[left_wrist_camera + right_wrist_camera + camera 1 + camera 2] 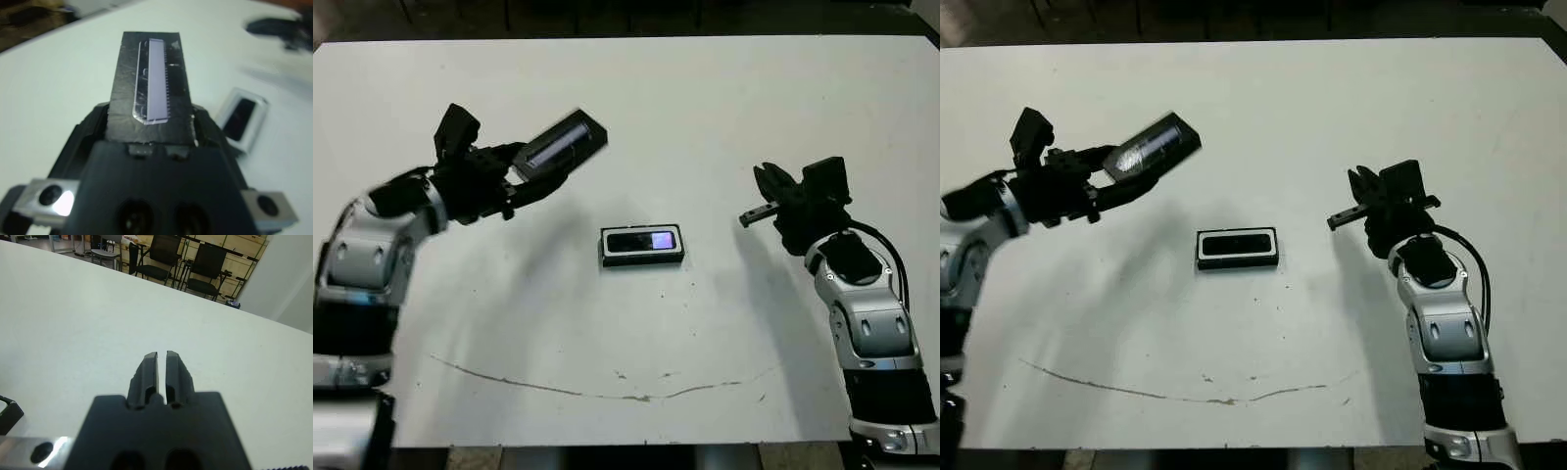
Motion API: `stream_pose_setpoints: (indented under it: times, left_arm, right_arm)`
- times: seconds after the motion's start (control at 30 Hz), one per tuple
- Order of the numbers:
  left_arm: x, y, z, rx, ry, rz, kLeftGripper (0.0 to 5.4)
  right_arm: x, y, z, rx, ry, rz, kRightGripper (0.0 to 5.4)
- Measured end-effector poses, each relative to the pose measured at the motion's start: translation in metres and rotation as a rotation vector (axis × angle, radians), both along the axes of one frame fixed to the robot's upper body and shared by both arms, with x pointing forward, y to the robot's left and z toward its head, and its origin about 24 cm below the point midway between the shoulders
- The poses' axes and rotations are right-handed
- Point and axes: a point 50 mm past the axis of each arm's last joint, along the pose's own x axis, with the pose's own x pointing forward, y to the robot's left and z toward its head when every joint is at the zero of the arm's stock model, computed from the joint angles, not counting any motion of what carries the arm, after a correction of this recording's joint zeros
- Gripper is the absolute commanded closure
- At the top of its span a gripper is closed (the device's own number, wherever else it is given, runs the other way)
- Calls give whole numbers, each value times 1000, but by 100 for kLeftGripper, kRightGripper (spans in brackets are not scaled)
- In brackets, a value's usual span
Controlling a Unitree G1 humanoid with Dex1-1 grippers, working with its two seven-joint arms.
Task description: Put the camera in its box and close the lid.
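Left claw [514, 176] clamped on one end of the lid [558, 145], held tilted in the air, far and left of the box [642, 246]; right claw [162, 368] empty, fingers all but touching, hanging well right of the box. Camera [641, 240] already lying in the box's white hollow at the middle of the table [705, 98], so, by the look of it, closing step in hand: next, carrying the lid right and nearer, levelling it, squaring it with the box and lowering it on. No brand, label or readable writing anywhere, only the lid's pale stripe.
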Motion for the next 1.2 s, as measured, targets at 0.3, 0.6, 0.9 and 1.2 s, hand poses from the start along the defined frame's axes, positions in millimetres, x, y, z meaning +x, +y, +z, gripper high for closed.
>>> stream_pose_setpoints:
  times: [0.3, 0.6, 0.9, 1.2]
  left_arm:
    - [0, -7, -11, -12, 123, -202, 261]
    - [3, -16, -24, -61, 188, -282, 261]
    - [5, -34, -32, -118, 184, -351, 261]
    - [6, -50, -48, -94, 225, -395, 261]
  right_arm:
    - [-1, -2, 2, -9, -4, 6, 540]
    - [0, -3, 1, -12, 2, 8, 540]
    - [0, -8, 0, -21, 17, 6, 540]
    - [0, -9, 0, -24, 16, 6, 540]
